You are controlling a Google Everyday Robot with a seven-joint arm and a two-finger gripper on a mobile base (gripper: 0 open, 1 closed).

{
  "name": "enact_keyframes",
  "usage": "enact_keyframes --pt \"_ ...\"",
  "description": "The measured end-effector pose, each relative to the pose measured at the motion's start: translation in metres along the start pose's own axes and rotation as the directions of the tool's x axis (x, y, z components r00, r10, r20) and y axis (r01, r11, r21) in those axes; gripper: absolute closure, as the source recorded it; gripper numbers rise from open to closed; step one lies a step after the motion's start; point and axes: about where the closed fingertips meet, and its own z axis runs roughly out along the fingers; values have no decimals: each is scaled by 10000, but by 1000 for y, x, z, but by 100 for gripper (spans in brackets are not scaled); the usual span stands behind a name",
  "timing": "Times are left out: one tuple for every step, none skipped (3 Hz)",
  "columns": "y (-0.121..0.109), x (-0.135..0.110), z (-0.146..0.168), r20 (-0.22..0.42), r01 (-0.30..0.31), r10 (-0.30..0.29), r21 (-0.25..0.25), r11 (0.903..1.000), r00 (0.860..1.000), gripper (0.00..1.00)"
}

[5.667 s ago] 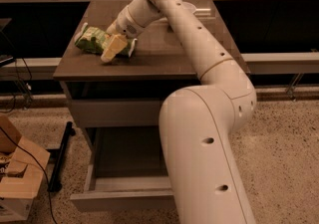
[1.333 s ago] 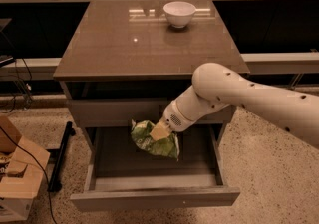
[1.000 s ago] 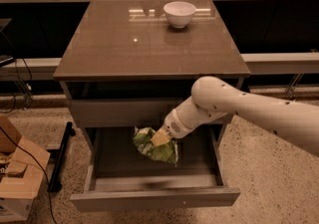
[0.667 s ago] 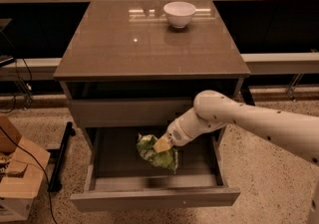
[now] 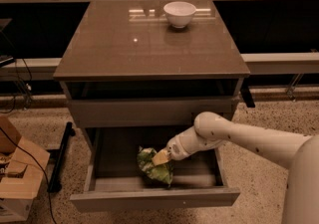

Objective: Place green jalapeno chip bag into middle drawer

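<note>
The green jalapeno chip bag [image 5: 153, 167] is crinkled and lies low inside the open middle drawer [image 5: 154, 198], near the middle of its dark bottom. My gripper [image 5: 161, 158] reaches into the drawer from the right and is opening at the bag's top edge. The white arm [image 5: 234, 136] stretches in from the lower right, passing over the drawer's right side. Whether the bag touches the drawer bottom I cannot tell.
A white bowl [image 5: 179, 13] stands at the back of the cabinet top [image 5: 124, 44]. The upper drawer front [image 5: 149, 111] is shut above the open drawer. A cardboard box [image 5: 15, 188] and a black stand [image 5: 60, 158] sit on the floor at the left.
The gripper has carried the bag from the cabinet top down into the open drawer, and over the last second has lowered it further toward the drawer bottom.
</note>
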Motion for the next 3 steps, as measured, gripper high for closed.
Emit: enact_keyframes --pt "-12 16 27 170 -802 808 -303 9963 9966 53" --pt "-11 18 31 135 -838 843 -358 9958 9963 29" --pt "-10 18 33 108 -833 838 -390 9958 9964 5"
